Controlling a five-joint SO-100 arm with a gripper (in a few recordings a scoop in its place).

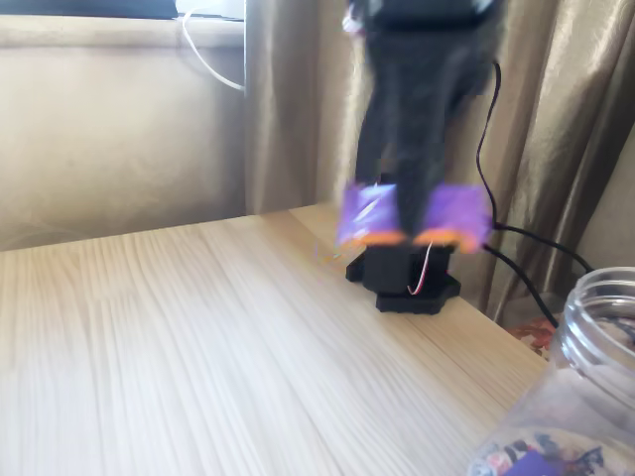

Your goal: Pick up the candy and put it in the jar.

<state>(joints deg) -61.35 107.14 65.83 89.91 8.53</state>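
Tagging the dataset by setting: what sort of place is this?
Likely a home room, not a lab: a light wooden table against beige curtains, with a clear jar of sweets at its corner.

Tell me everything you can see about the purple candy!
The candy is a shiny purple wrapped sweet with an orange-gold edge along its lower side. It looks blurry in the fixed view, so fine details are hard to tell. It lies roughly level, sideways, lifted up above the wooden table and touching nothing there. The dark gripper comes down from above and pinches its middle, so purple sticks out on both sides. It hangs in front of the arm's black base, up and to the left of the clear jar.
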